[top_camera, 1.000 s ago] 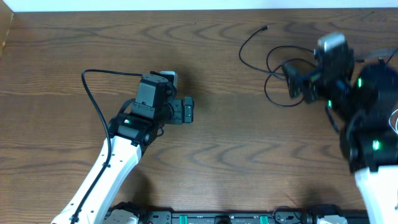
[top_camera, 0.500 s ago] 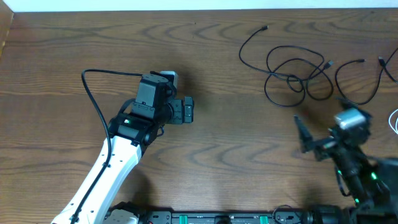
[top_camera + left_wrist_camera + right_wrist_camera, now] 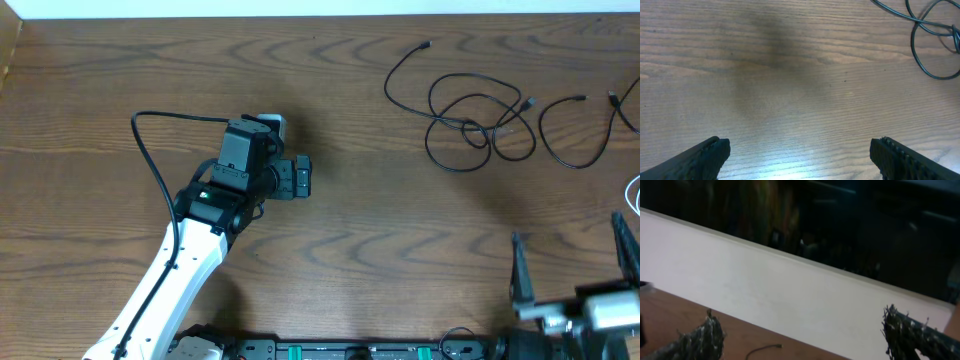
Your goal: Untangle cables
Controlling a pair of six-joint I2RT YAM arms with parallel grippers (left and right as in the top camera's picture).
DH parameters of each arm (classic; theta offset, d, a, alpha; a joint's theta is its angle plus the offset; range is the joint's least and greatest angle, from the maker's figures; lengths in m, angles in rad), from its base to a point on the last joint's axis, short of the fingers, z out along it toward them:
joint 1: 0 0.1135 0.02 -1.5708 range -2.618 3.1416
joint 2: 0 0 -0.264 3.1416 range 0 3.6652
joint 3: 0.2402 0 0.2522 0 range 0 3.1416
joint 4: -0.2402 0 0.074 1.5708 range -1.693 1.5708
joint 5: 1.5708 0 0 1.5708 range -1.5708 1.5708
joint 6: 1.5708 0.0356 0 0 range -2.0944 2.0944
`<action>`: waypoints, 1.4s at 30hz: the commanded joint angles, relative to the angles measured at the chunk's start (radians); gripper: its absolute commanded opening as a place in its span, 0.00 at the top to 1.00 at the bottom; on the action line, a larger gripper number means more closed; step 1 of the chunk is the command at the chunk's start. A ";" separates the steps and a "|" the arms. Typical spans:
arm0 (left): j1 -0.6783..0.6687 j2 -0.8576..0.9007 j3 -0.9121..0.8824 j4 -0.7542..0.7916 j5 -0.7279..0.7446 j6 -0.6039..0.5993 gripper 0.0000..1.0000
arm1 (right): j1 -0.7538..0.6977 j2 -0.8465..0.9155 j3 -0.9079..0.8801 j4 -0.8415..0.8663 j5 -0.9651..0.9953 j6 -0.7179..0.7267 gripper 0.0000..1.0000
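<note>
Several thin black cables (image 3: 470, 118) lie looped over one another at the table's far right, and a separate black loop (image 3: 575, 135) sits beside them. A white cable (image 3: 634, 192) peeks in at the right edge. My right gripper (image 3: 573, 265) is at the front right, well short of the cables, open and empty, its fingers pointing toward the far side. In its wrist view the right gripper (image 3: 805, 336) faces a white wall, with one black cable end (image 3: 765, 350) low between the fingers. My left gripper (image 3: 300, 178) hovers mid-table, open. The left gripper (image 3: 800, 156) holds nothing, and cable loops (image 3: 932, 35) show far ahead to its right.
The left arm's own thick black wire (image 3: 150, 140) arcs over the table to its left. A pale wall (image 3: 790, 285) borders the table's far edge. Bare wood (image 3: 400, 220) lies between the two grippers.
The right arm has pulled back from over the cables to the table's front right, uncovering the tangle. The left arm has not moved.
</note>
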 commanded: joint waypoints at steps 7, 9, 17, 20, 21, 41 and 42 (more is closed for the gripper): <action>0.003 0.007 0.015 -0.002 -0.006 -0.012 0.04 | 0.044 -0.032 0.061 -0.022 -0.048 0.011 0.01; 0.003 0.007 0.015 -0.002 -0.006 -0.012 0.03 | 0.045 -0.045 0.066 -0.022 -0.048 0.011 0.01; 0.003 0.007 0.015 -0.002 -0.006 -0.012 0.03 | 0.065 -0.049 0.124 -0.027 -0.048 0.011 0.01; 0.003 0.007 0.015 -0.002 -0.006 -0.012 0.04 | 0.066 -0.049 0.153 -0.024 -0.130 0.011 0.01; 0.003 0.007 0.015 -0.002 -0.006 -0.012 0.03 | 0.066 -0.049 0.161 -0.024 -0.160 0.011 0.01; 0.003 0.007 0.015 -0.002 -0.006 -0.012 0.03 | 0.035 -0.048 0.220 -0.052 -0.199 0.011 0.01; 0.003 0.007 0.015 -0.002 -0.006 -0.012 0.03 | 0.035 -0.048 0.220 -0.051 -0.199 0.011 0.01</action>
